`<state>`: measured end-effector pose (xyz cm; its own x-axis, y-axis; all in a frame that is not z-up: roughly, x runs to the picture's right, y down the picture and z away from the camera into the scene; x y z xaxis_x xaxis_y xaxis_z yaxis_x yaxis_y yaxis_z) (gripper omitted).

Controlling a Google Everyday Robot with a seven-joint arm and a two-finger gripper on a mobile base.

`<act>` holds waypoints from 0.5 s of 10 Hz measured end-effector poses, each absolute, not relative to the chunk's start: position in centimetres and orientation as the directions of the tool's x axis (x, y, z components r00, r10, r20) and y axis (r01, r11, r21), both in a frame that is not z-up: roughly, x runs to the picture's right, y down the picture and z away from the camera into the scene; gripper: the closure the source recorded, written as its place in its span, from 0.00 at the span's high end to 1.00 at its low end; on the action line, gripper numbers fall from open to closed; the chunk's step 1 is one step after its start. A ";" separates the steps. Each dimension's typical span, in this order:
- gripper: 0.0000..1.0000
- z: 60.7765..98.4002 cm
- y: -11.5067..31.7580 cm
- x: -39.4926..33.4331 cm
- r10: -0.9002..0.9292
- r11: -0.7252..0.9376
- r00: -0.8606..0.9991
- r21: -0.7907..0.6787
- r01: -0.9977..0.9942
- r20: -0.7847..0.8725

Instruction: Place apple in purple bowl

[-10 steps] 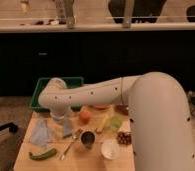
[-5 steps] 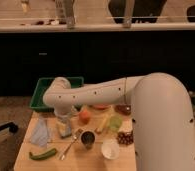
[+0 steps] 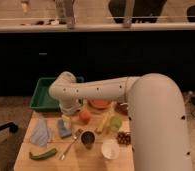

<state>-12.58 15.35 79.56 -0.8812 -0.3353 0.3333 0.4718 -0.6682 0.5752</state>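
While gripper (image 3: pixel 66 121) hangs wide open, empty | apple (image 3: pixel 84 116) just beside it | purple bowl (image 3: pixel 122 107) partly behind arm

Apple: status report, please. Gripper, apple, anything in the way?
Gripper open, empty, low just left of apple in view. Apple on table, not yet in purple bowl. Orange bowl sits between them; arm partly hides purple bowl.
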 end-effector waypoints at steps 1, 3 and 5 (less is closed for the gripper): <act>0.80 80.0 15.3 -12.4 -0.343 -0.663 -0.875 0.571 0.484 0.342; 0.80 80.7 15.3 -11.8 -0.385 -0.649 -0.851 0.550 0.525 0.358; 0.80 81.4 15.7 -10.8 -0.454 -0.615 -0.813 0.532 0.583 0.365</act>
